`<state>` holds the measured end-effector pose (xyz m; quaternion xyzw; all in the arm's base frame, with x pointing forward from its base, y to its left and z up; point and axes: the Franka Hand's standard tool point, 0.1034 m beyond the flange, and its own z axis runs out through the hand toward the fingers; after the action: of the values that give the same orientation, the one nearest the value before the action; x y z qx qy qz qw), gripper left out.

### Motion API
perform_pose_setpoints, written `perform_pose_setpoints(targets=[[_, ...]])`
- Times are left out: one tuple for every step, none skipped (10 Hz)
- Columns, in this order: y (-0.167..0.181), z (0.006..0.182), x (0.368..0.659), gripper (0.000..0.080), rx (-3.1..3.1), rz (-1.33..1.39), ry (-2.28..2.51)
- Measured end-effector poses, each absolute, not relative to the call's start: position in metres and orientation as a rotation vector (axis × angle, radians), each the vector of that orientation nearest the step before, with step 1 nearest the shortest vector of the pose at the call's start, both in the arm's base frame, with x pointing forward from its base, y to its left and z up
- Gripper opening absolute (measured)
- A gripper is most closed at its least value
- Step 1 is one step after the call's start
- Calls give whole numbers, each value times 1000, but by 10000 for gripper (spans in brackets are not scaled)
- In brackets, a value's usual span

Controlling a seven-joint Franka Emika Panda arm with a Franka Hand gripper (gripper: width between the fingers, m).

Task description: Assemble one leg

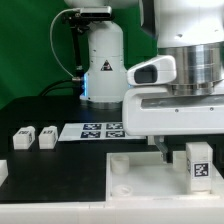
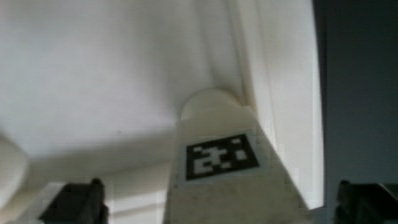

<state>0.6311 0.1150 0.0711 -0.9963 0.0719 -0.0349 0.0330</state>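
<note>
— Closest to the lens, what sits there?

— Low in the exterior view, a large white square plastic panel (image 1: 135, 178) with round corner sockets lies flat on the black desk (image 1: 60, 170). My gripper (image 1: 180, 150) hangs over the panel's corner at the exterior view's right, and a small white plastic rectangular leg (image 1: 197, 164) with a square black-and-white tag stands upright there, between my fingers.

— Are your jaws pinching it?

— They look open, with a gap to that leg on both sides; the wrist view shows the tagged leg (image 2: 222, 150) running down the middle with my dark fingertips (image 2: 75, 203) on either side of it, over the white panel surface (image 2: 107, 90).

— Is it seated in a socket?

— I cannot tell; its lower end is hidden.

— Anything else holding parts?

— No container shows. Two more small white tagged blocks (image 1: 36, 137) rest side by side on the desk at the exterior view's left, well apart from me. Just beside them lies the flat white marker board (image 1: 95, 130) with its printed tags.
</note>
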Motion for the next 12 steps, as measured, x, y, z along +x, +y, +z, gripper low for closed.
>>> perform_pose_setpoints(targets=[[114, 71, 631, 649, -3061, -108, 262], [114, 71, 631, 559, -3059, -107, 278], [115, 71, 631, 559, -3034, -100, 446], [115, 71, 631, 325, -3006, -95, 590], [115, 71, 631, 288, -2987, -92, 672], [115, 71, 631, 289, -2918, -81, 904], [115, 71, 631, 289, -2826, -70, 1147], [115, 71, 632, 289, -2730, -63, 1357], [115, 72, 632, 289, -2531, -36, 1672], [114, 72, 632, 289, -2341, 8, 1890], [115, 71, 632, 289, -2149, 39, 2085], [115, 70, 633, 290, -2013, 66, 2202]])
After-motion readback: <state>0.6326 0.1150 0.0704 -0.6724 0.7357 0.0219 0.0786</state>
